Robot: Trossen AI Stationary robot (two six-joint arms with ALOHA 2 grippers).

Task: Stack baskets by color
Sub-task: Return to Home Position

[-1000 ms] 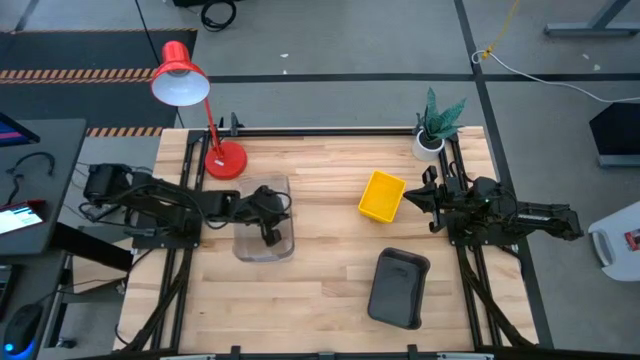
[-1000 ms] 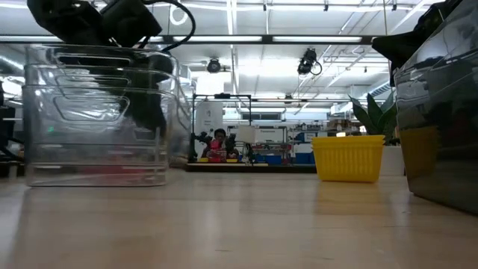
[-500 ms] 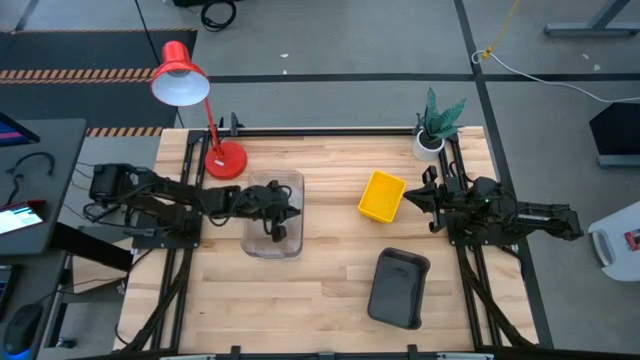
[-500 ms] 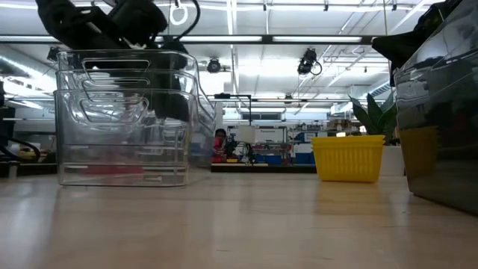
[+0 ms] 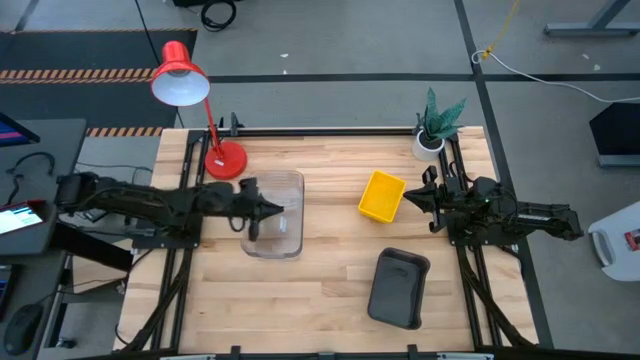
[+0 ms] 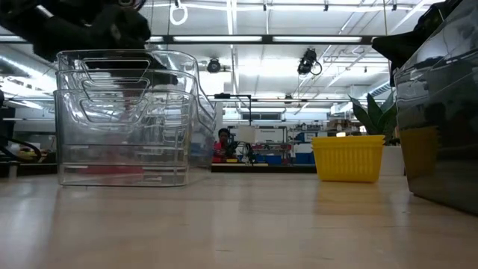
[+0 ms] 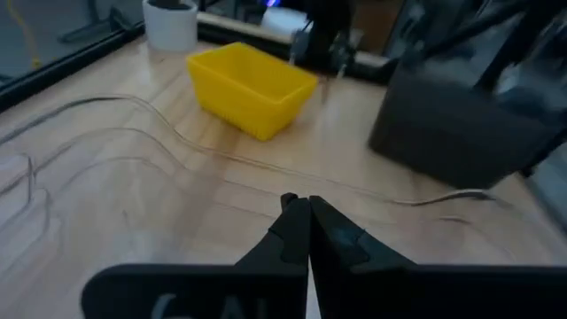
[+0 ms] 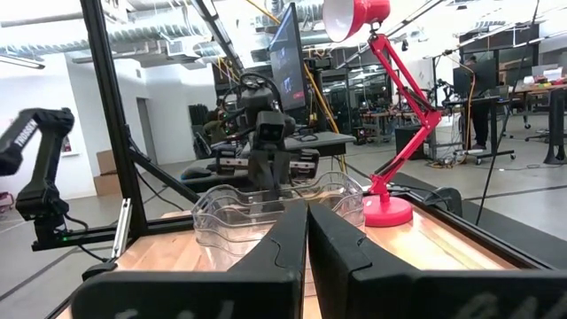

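Observation:
A stack of clear baskets stands on its base left of the table's middle, also seen in the low view. My left gripper hovers shut just above the stack's left rim, pointing toward the table's right edge and touching nothing. The yellow basket rests on the table right of centre. A dark grey basket lies near the front right. My right gripper waits shut at the right edge, beside the yellow basket.
A red desk lamp has its base at the far left, close behind the clear stack. A small potted plant sits at the far right corner. Bare wood lies between the clear stack and the yellow basket and along the near edge.
My left gripper, shut and pointing down inside the clear stack, slid the stack a little toward the table's right edge. It then rose out of the stack and tipped up toward level. The stack stays where it was slid.

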